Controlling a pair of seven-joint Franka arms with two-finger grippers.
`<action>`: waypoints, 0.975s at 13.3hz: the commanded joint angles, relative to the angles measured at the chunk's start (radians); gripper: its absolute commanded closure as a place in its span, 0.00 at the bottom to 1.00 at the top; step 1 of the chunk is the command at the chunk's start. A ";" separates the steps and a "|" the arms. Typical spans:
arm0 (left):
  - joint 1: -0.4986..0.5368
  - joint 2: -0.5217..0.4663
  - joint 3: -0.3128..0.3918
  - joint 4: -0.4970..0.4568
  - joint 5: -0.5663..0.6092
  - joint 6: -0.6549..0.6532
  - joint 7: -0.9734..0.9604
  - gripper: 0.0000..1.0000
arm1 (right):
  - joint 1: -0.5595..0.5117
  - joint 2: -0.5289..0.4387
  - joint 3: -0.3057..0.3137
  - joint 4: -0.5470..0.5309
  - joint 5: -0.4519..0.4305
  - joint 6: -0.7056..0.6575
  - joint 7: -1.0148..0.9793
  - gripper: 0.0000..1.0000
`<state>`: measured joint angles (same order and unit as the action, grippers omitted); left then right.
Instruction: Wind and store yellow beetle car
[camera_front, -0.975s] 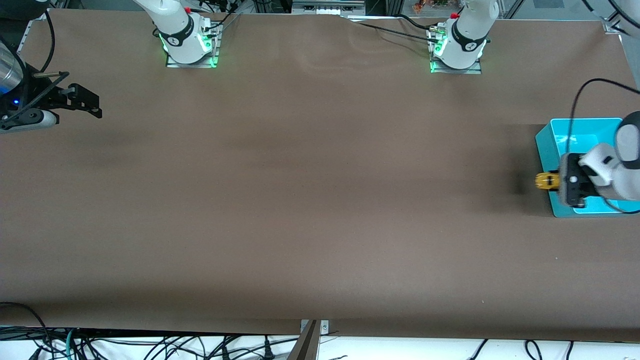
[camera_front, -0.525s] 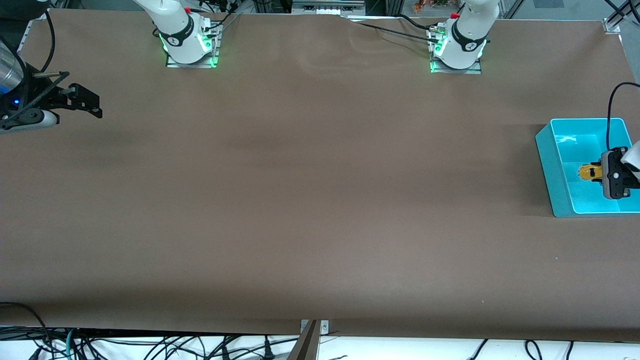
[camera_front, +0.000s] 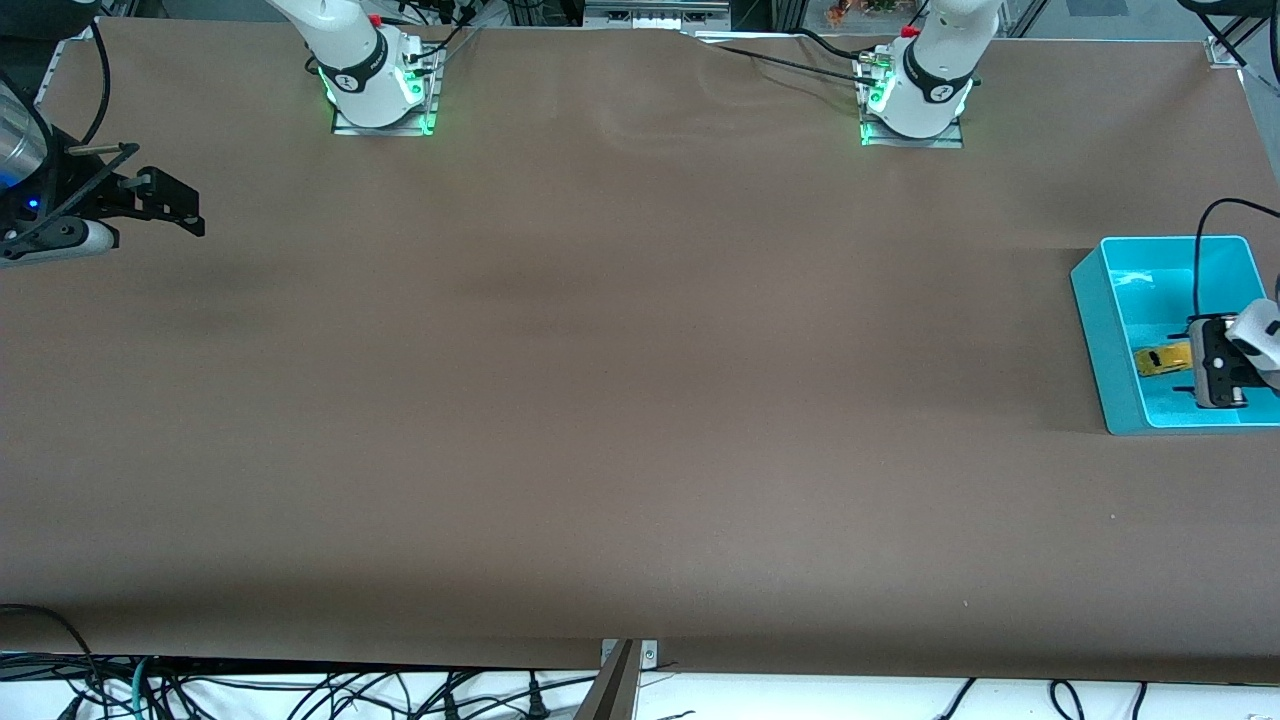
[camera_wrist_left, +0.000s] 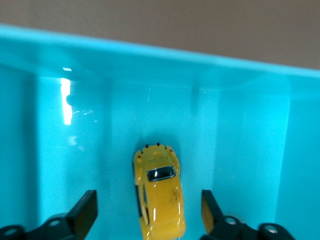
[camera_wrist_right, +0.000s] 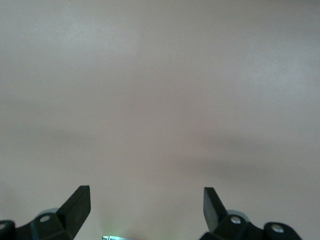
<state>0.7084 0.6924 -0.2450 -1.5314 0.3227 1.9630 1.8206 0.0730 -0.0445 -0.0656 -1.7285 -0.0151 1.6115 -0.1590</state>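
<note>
The yellow beetle car (camera_wrist_left: 158, 196) lies on the floor of a turquoise bin (camera_front: 1103, 340) at the left arm's end of the table, directly below the left gripper (camera_front: 1190, 357), which hangs inside the bin with its jaws spread wide and nothing held. In the left wrist view the car sits in the gap between the two fingertips (camera_wrist_left: 86, 209), touching neither, a little closer to one than the other. Its long axis runs straight out along the gripper's reach, crosswise to the line on which the jaws close, so a re-grip would meet its flanks. The car looks released, and storing appears done; the likely next move is simply a lift straight up, clear of the bin walls. The right gripper (camera_wrist_right: 146, 206), its jaws also spread and empty, waits over bare brown table (camera_front: 620, 380) at the right arm's end, well apart from the bin; the left arm is by far the nearer.
</note>
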 joint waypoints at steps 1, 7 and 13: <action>-0.012 -0.158 -0.052 -0.003 0.010 -0.139 -0.044 0.00 | 0.001 0.009 0.000 0.027 0.001 -0.024 0.010 0.00; -0.010 -0.326 -0.224 0.027 -0.143 -0.335 -0.618 0.00 | 0.001 0.009 -0.002 0.027 0.001 -0.024 0.010 0.00; -0.119 -0.315 -0.393 0.025 -0.149 -0.328 -1.385 0.00 | 0.001 0.009 -0.002 0.027 0.001 -0.024 0.010 0.00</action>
<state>0.6478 0.3780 -0.6304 -1.5111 0.1830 1.6381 0.6263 0.0724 -0.0437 -0.0658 -1.7283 -0.0151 1.6112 -0.1590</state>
